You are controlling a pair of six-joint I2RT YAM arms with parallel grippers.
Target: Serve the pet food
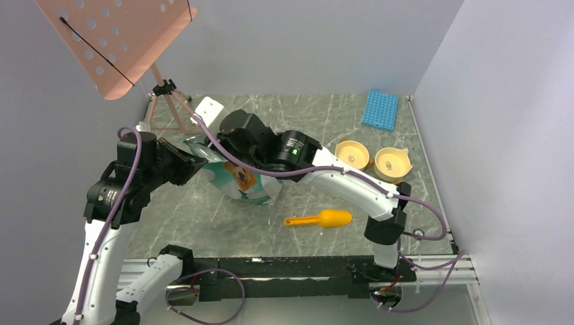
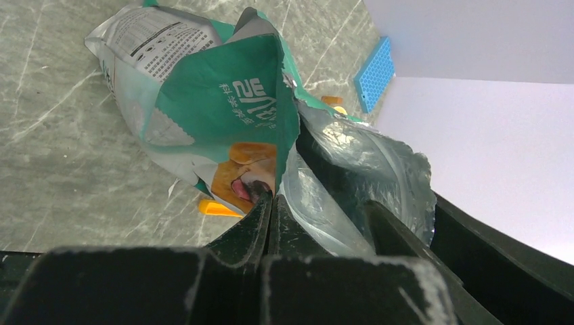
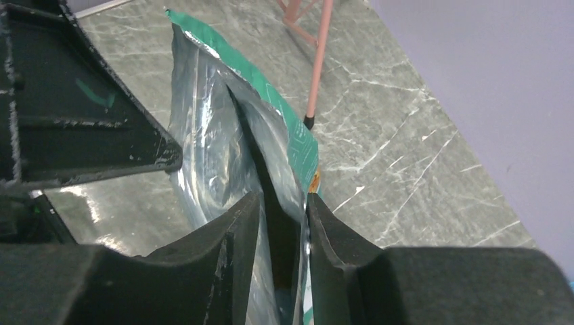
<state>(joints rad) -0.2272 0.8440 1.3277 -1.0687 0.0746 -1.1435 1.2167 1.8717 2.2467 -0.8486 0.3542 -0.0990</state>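
The left gripper (image 2: 271,198) is pressed together, pinching one lip of the green-and-silver foil bag (image 1: 244,179), which stands tilted on the grey marbled desk (image 1: 203,223). The right gripper (image 3: 283,203) has its jaws slightly parted, astride the opposite lip. No pet food shows; presumably it is inside the bag. With one side only loosely held, the bag could sag or topple and spill short of the two tan bowls (image 1: 353,154). The orange plastic scoop (image 1: 319,219) lies untouched.
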